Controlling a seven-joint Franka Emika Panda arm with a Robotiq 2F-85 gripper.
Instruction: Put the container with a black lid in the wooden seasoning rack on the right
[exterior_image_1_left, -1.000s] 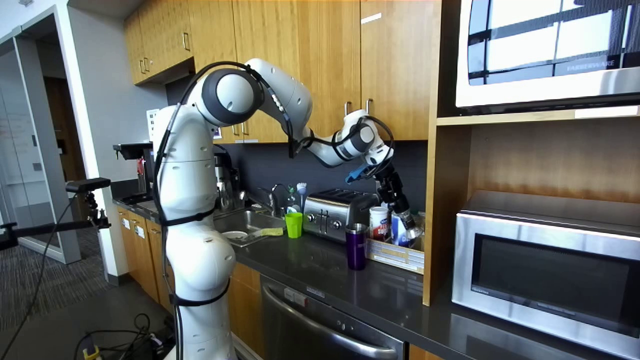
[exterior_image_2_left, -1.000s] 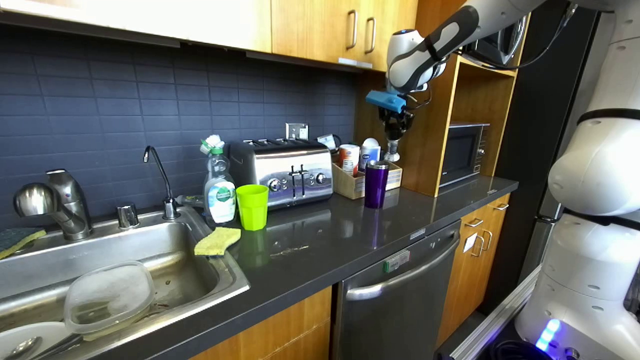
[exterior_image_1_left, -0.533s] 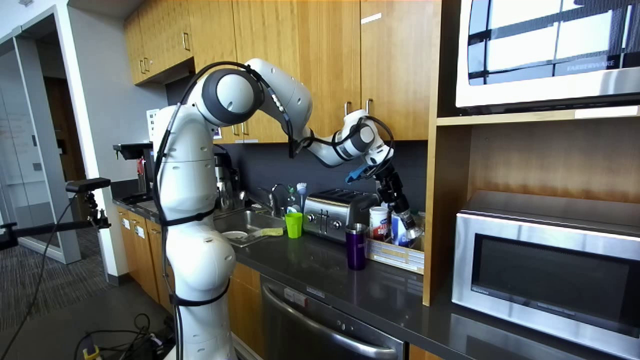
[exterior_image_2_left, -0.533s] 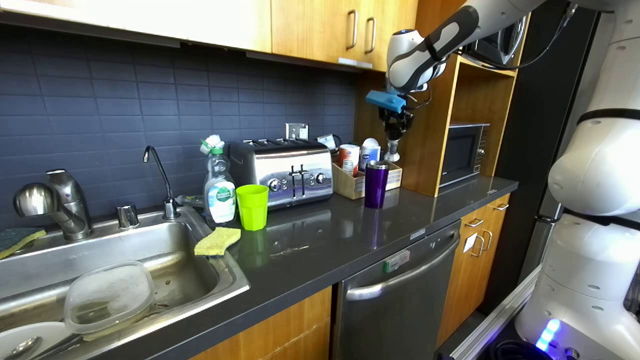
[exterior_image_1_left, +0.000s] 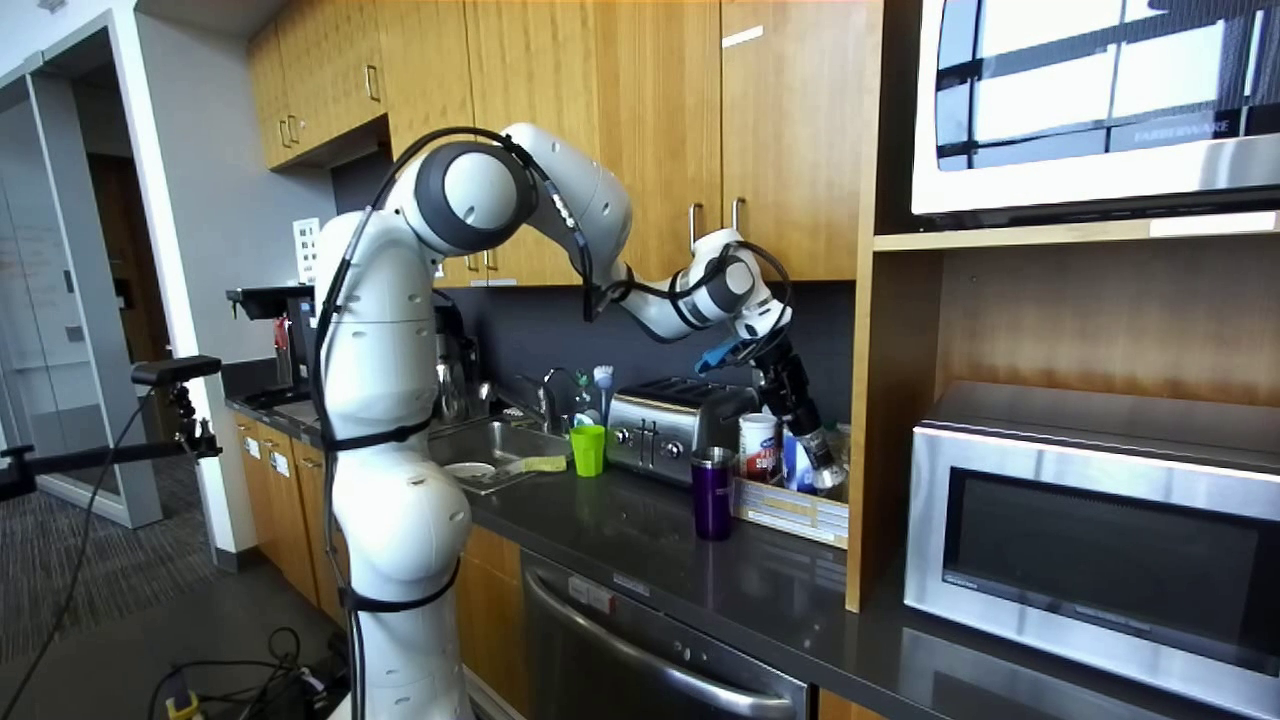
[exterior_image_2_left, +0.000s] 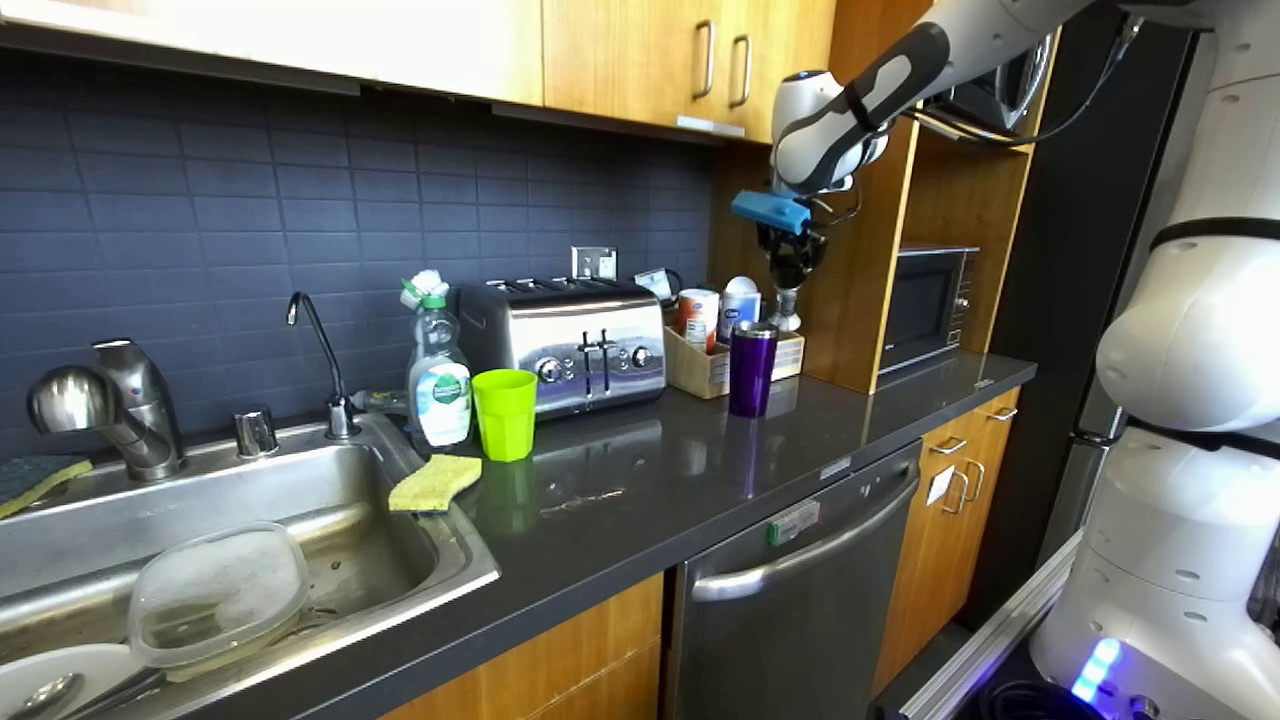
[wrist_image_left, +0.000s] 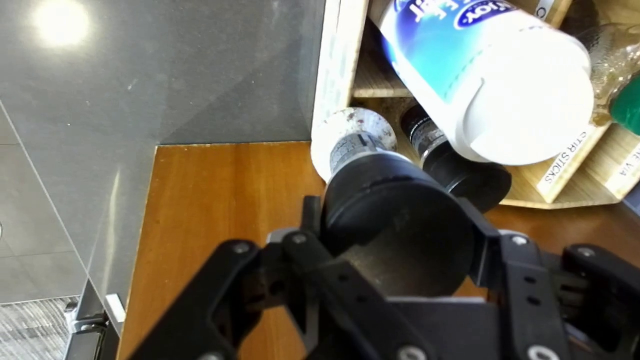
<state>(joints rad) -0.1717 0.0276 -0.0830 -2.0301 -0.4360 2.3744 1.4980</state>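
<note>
The black-lidded container hangs at the end of the wooden seasoning rack nearest the cabinet panel, leaning in an exterior view. The gripper has its jaws closed around the lid end. In the wrist view the container's speckled base covers a corner of the rack; whether it sits below the rim, I cannot tell. Just beside it in the rack are a black-capped bottle, partly hidden, and a blue-and-white canister, then a red-and-white canister. On the desk a purple tumbler stands near the rack's front, a steel toaster beside the rack, then a lime-green cup, a dish-soap bottle and, at the sink, a yellow sponge. A steel-fronted microwave stands across the cabinet panel from the rack.
</note>
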